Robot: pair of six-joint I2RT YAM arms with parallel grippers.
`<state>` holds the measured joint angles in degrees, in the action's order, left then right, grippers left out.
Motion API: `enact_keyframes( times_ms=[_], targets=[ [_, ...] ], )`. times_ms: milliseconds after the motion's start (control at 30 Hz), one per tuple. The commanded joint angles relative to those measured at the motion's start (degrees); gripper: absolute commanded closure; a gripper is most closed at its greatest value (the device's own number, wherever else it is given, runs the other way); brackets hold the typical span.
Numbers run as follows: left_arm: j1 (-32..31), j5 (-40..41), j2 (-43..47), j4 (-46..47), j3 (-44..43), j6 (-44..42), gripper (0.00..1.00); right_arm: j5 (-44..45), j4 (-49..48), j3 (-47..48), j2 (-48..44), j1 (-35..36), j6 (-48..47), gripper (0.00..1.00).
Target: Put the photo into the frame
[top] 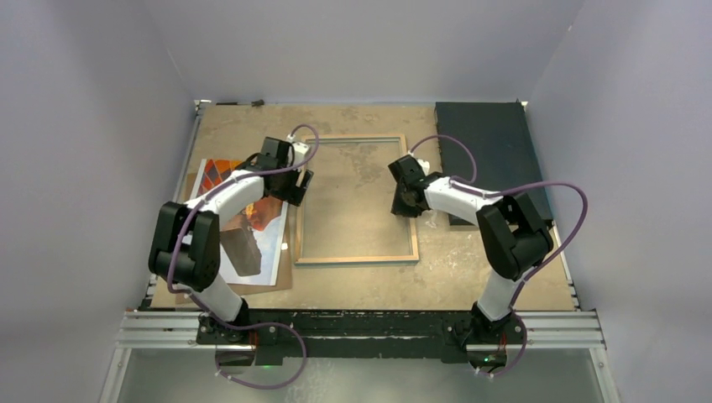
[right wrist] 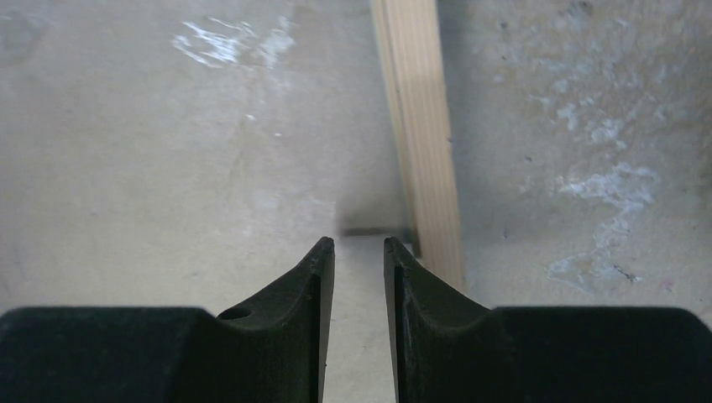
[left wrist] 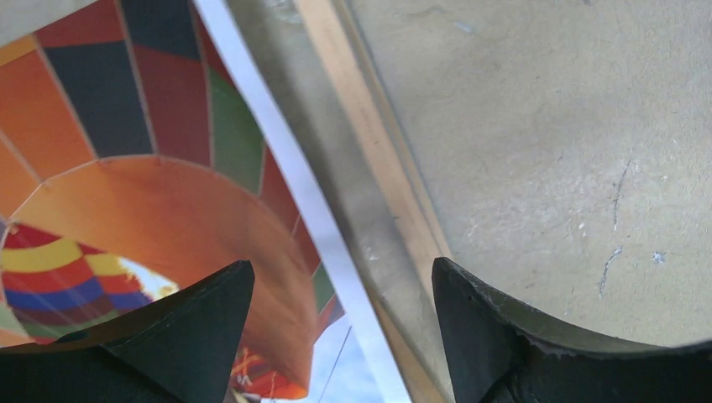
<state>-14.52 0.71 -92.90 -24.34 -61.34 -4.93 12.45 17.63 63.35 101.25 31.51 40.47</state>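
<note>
The photo [top: 267,248], a bright balloon print with a white border, lies face up on the left of the table, partly under my left arm. Right of it lies the frame [top: 357,259], tan-brown rim up. My left gripper [top: 295,189] hangs low over the gap between them. In the left wrist view its jaws [left wrist: 340,264] stand wide open, straddling the photo's [left wrist: 126,168] right edge and the frame's [left wrist: 369,126] left rail. My right gripper [top: 405,206] is at the frame's right rail [right wrist: 420,126]. Its jaws [right wrist: 358,243] are narrowly parted with nothing between them, just inside that rail.
A dark rectangular mat [top: 487,151] lies at the back right corner. A brown board [top: 284,279] shows under the photo's near edge. The table's metal rail [top: 361,332] runs along the near edge by the arm bases.
</note>
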Motion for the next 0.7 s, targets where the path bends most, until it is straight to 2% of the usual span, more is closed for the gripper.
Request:
enact_keyframes(
  times_ms=[0, 233, 433, 667],
  targets=[
    [-1.71, 3.7, -2.84, 4.16, -0.75, 1.11, 0.26, 1.24, -1.84, -2.62, -0.83, -0.94, 2.18, 0.7],
    [-2.45, 1.0, -6.71, 5.26, -1.33, 2.22, 0.35, 3.97, -1.56, -8.55, -5.86, -3.32, 4.0, 0.71],
    [-4.27, -5.91, -8.76, 4.52, -1.94, 4.04, 0.35, 3.99, -2.06, -10.88, -8.17, -5.14, 3.83, 0.71],
    [-4.16, -5.71, -7.39, 1.93, -4.21, 3.08, 0.34, 3.15, -3.98, -10.58, -10.84, -3.84, 3.09, 0.66]
  ],
)
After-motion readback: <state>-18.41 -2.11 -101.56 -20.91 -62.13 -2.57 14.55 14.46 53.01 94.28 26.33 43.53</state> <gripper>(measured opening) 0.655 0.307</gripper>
